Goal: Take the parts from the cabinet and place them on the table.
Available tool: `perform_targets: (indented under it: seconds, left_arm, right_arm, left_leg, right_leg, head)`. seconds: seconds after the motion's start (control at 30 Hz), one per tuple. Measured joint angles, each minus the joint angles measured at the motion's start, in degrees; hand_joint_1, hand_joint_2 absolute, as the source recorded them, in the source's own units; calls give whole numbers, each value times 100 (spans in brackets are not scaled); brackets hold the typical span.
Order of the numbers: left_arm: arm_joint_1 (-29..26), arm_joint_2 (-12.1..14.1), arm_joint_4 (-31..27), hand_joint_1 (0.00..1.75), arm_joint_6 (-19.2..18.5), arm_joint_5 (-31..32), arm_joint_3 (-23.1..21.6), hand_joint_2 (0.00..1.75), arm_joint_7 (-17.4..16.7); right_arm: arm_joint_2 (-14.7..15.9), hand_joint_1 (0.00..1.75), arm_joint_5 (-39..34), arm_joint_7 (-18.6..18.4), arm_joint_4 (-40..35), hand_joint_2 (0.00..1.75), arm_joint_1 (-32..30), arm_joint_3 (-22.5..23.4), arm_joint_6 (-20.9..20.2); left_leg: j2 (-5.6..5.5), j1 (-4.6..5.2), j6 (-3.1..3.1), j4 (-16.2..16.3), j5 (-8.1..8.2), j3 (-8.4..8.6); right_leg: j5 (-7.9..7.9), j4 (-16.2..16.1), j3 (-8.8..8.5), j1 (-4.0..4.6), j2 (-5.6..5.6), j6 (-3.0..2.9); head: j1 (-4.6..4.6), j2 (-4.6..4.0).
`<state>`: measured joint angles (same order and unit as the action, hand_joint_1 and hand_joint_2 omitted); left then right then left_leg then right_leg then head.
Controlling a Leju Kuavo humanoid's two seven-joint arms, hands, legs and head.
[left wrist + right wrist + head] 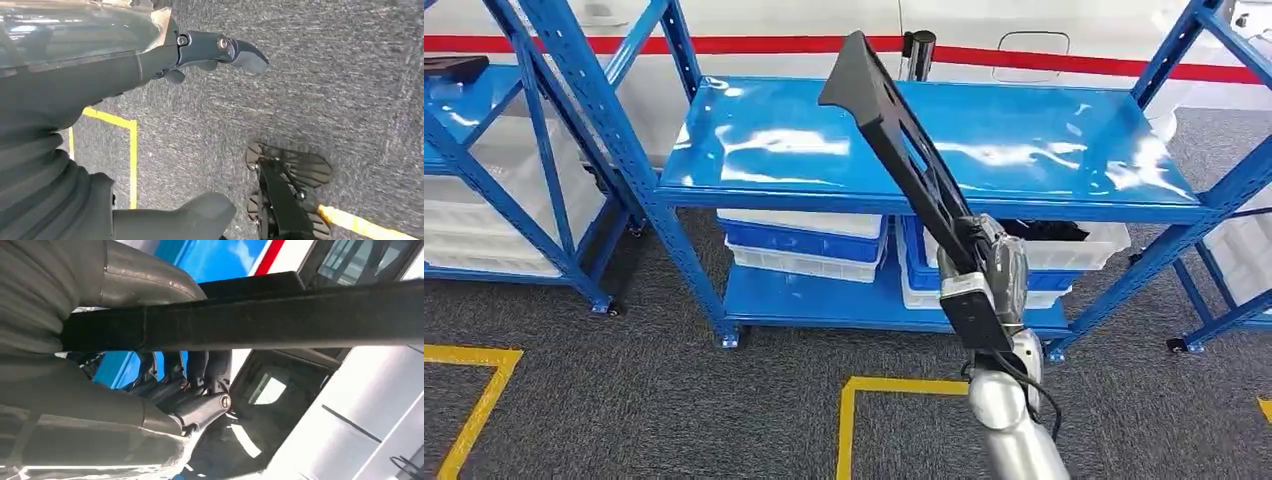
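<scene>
A long black part (904, 160) slants up from my right hand (989, 275), which grips it near its lower end; its upper tip hangs over the blue shelf top (784, 140). In the right wrist view my right hand (175, 385) wraps its fingers (200, 370) around the black part (280, 315). My left hand (150, 60) hangs over grey carpet with its fingers (235, 50) spread and nothing in them.
The blue rack (674, 230) holds white and blue bins (804, 240) on its lower shelf. A second blue rack (484, 150) stands to the left, another (1234, 250) to the right. Yellow floor lines (874, 390) mark the grey carpet. A dark cylinder (919, 50) stands behind the shelf.
</scene>
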<state>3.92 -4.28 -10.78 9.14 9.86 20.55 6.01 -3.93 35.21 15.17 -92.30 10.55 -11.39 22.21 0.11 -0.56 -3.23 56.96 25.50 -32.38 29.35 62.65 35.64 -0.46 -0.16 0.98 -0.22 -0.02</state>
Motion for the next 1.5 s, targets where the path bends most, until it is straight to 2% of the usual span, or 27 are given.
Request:
perform_targets:
  seconds: [0.07,0.1,0.13,0.17,0.23,0.27,0.3,0.4,0.43,0.47,0.5,0.53,0.8,0.9,0.93,0.97,1.0,1.03,1.1,1.13,1.2,1.23,1.27,1.33,1.37,1.4,1.5]
  left_arm:
    - [-1,0,0,0,-2,-15,0,175,-31]
    - [-2,0,2,0,-2,-43,2,175,-68]
    - [-5,0,0,0,2,-99,4,175,-103]
    - [-6,-11,0,0,26,-155,15,175,-142]
    - [-10,-48,2,0,83,-242,81,175,-201]
    - [-9,-50,0,0,107,-254,114,175,-210]
    - [-8,-57,0,0,124,-264,135,175,-225]
    - [-16,-81,0,0,190,-321,164,175,-295]
    - [-28,-85,2,0,210,-323,190,175,-302]
    - [-31,-87,0,0,221,-326,210,175,-304]
    - [-35,-107,2,0,221,-326,227,175,-313]
    - [-34,-112,2,0,223,-326,238,175,-313]
    - [-34,-114,2,0,223,-326,238,175,-313]
    - [-34,-116,2,0,225,-326,254,175,-313]
    - [-44,-116,2,0,225,-326,278,175,-313]
    - [-45,-116,2,0,225,-326,280,175,-313]
    - [-21,-118,0,0,225,-326,280,175,-313]
    - [-34,-136,2,0,214,-306,280,175,-323]
    - [-32,-142,0,0,75,-188,280,175,-223]
    - [-34,-142,0,0,26,-159,275,175,-181]
    - [-50,-138,0,0,-79,-59,267,175,-74]
    - [-68,-138,0,0,-127,-2,260,175,-6]
    - [-87,-136,0,0,-182,75,236,175,90]
    - [-113,-133,0,0,-240,211,175,175,220]
    - [-117,-125,0,0,-249,254,140,175,254]
    - [-114,-120,0,0,-253,304,105,175,277]
    - [-115,-107,0,0,-254,402,24,175,321]
  right_arm:
    - [-31,175,39,-17,-72,175,-88,2,-81]
    - [-39,175,65,-30,-105,175,-149,2,-155]
    - [-57,175,74,-39,-122,175,-205,0,-232]
    - [-88,175,79,-50,-127,175,-234,-9,-302]
    - [-166,175,81,-52,-129,175,-222,-44,-389]
    - [-199,175,81,-52,-131,175,-203,-61,-395]
    - [-253,175,83,-52,-135,175,-203,-85,-421]
    - [-304,175,79,-52,-135,175,-185,-98,-503]
    - [-332,175,79,-52,-135,175,-173,-112,-503]
    - [-367,175,76,-52,-135,175,-146,-129,-505]
    - [-389,175,74,-52,-135,175,-129,-146,-505]
    - [-406,175,74,-52,-135,175,-124,-155,-505]
    - [-411,175,74,-52,-135,175,-123,-155,-505]
    - [-417,175,74,-52,-133,175,-128,-160,-505]
    - [-417,175,74,-55,-124,175,-128,-162,-507]
    - [-417,175,74,-55,-124,175,-127,-164,-507]
    - [-444,175,74,-59,-124,175,-116,-166,-505]
    - [-457,175,63,-94,-124,175,-65,-170,-531]
    - [-398,175,13,-186,-129,175,-2,-144,-533]
    - [-363,175,-5,-214,-129,175,-12,-122,-529]
    - [-238,175,-94,-229,-129,175,-70,-28,-496]
    - [-161,175,-171,-218,-127,175,-122,27,-468]
    - [-59,175,-294,-156,-124,175,-176,104,-418]
    - [98,175,-517,-22,-124,175,-251,266,-308]
    - [147,175,-608,29,-124,175,-276,341,-275]
    - [177,175,-669,72,-120,175,-315,413,-260]
    - [339,175,-824,190,-107,175,-402,641,-264]
  left_leg:
    - [3,11,-22,4,-78,-112]
    - [3,12,-17,5,-121,-172]
    - [2,12,-5,6,-165,-230]
    - [2,9,13,11,-207,-285]
    - [2,4,72,30,-279,-369]
    - [3,9,110,55,-303,-395]
    - [5,49,142,84,-315,-427]
    - [1,-8,262,52,-419,-434]
    - [-9,-34,281,80,-417,-465]
    - [-23,-49,306,212,-232,-542]
    - [-23,-58,333,563,105,-672]
    - [-25,-59,356,925,340,-800]
    - [-24,-59,360,1014,391,-832]
    - [-24,-59,387,1669,703,-1042]
    - [-24,-59,365,1744,690,-906]
    - [-24,-58,349,1506,593,-729]
    - [-30,6,218,104,255,178]
    - [-13,24,32,-27,77,145]
    - [19,26,-49,-56,-49,2]
    - [18,38,-47,-56,-95,-59]
    - [15,41,-45,-51,-191,-201]
    - [13,41,-32,-49,-238,-265]
    - [10,39,-13,-43,-282,-324]
    - [4,38,41,-28,-358,-401]
    - [5,72,77,-3,-380,-426]
    - [8,76,94,-2,-388,-436]
    - [7,17,248,-55,-488,-433]
  right_leg:
    - [438,902,337,-12,3,-48]
    - [533,1175,410,-12,2,-23]
    - [516,1149,340,-18,2,23]
    - [418,855,129,-32,1,81]
    - [145,-165,-508,-69,-2,180]
    - [139,-577,-742,-85,-1,168]
    - [75,-593,-690,-30,16,98]
    - [2,-556,-650,12,15,-26]
    - [-63,-582,-626,-69,5,-100]
    - [-106,-579,-640,-62,-4,-141]
    - [-156,-577,-588,-56,-9,-207]
    - [-191,-574,-546,-40,-10,-213]
    - [-199,-573,-538,-38,-9,-214]
    - [-255,-565,-457,-10,-12,-225]
    - [-322,-560,-358,24,-13,-211]
    - [-344,-560,-337,29,-12,-213]
    - [-445,-572,-280,89,-8,-131]
    - [-513,-564,-203,72,-10,7]
    - [17,119,120,28,4,-62]
    - [233,543,275,24,4,-84]
    - [492,1197,464,4,4,-41]
    - [461,1106,350,-10,4,9]
    - [345,713,59,-22,2,76]
    - [85,-453,-706,-52,-6,162]
    - [107,-681,-755,-36,-4,117]
    - [42,-692,-752,0,3,83]
    - [-43,-696,-713,32,12,-78]
  head:
    - [-5,0]
    - [2,0]
    - [0,0]
    - [2,0]
    - [2,0]
    - [4,0]
    - [-13,0]
    - [-15,0]
    - [-13,0]
    - [-20,0]
    - [-48,0]
    - [-50,0]
    - [-48,0]
    - [-48,0]
    - [-48,0]
    - [-48,0]
    - [-28,0]
    - [-33,0]
    - [-11,0]
    - [-5,0]
    - [0,0]
    - [-7,0]
    - [0,0]
    - [6,0]
    - [-2,0]
    - [-6,0]
    - [-5,0]
